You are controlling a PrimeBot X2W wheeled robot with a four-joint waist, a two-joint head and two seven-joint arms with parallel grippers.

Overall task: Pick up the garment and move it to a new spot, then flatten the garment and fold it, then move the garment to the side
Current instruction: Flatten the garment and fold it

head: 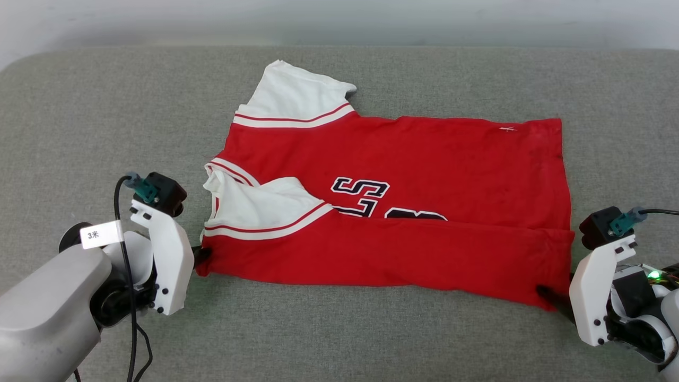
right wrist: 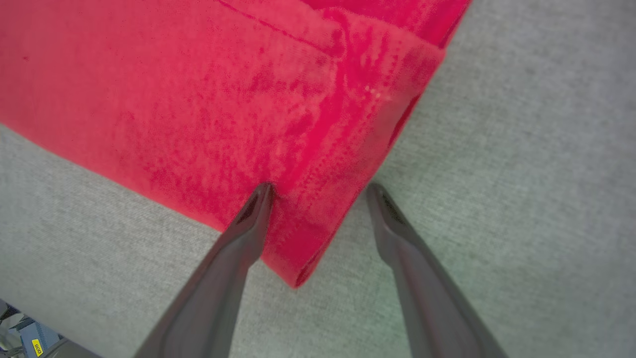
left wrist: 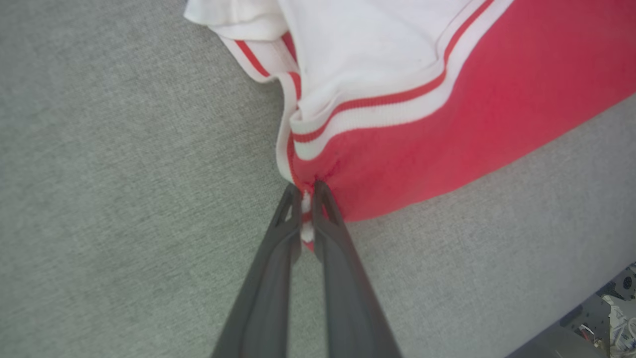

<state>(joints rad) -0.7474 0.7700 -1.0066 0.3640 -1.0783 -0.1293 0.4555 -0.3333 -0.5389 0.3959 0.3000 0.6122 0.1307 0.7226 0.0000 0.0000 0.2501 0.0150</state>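
The garment (head: 403, 175), a red jersey T-shirt with white striped sleeves and black letters, lies spread on the grey surface with its near edge folded over the chest print. My left gripper (head: 201, 257) is shut on the garment's near left corner; the left wrist view shows the fingers (left wrist: 308, 194) pinching red and white cloth (left wrist: 447, 119). My right gripper (head: 549, 297) stands open at the near right corner. In the right wrist view its two fingers (right wrist: 318, 191) straddle the folded red corner (right wrist: 298, 238) without closing on it.
The grey fabric surface (head: 106, 122) reaches a pale wall at the back and has bare room around the garment on all sides. A black cable hangs from my left wrist (head: 124, 228).
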